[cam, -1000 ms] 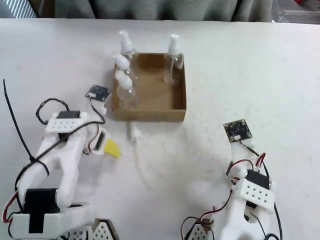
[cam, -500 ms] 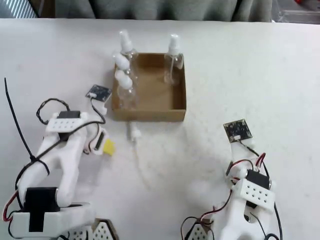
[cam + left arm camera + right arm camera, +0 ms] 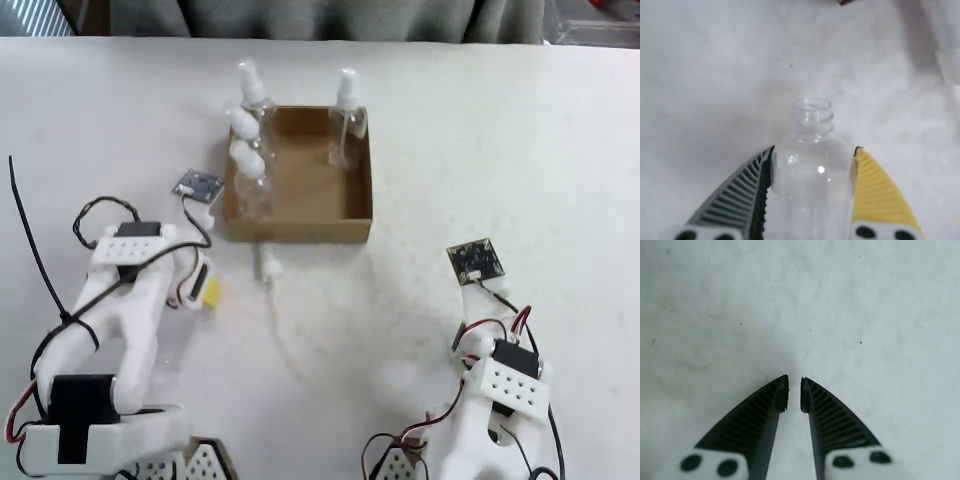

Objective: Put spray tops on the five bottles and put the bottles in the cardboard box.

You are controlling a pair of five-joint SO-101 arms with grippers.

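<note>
Cardboard box (image 3: 300,230) sits mid-desk (image 3: 520,130) with four capped bottles upright inside: three (image 3: 246,160) along the wall on the left arm's side, one (image 3: 347,110) at the far opposite corner. A loose spray top (image 3: 268,265) lies on the desk just in front of the box. The left arm (image 3: 125,300) is beside the box, its jaws clamped on a clear uncapped bottle (image 3: 812,165). The right jaws hang over bare desk, almost closed, gripping nothing.
</note>
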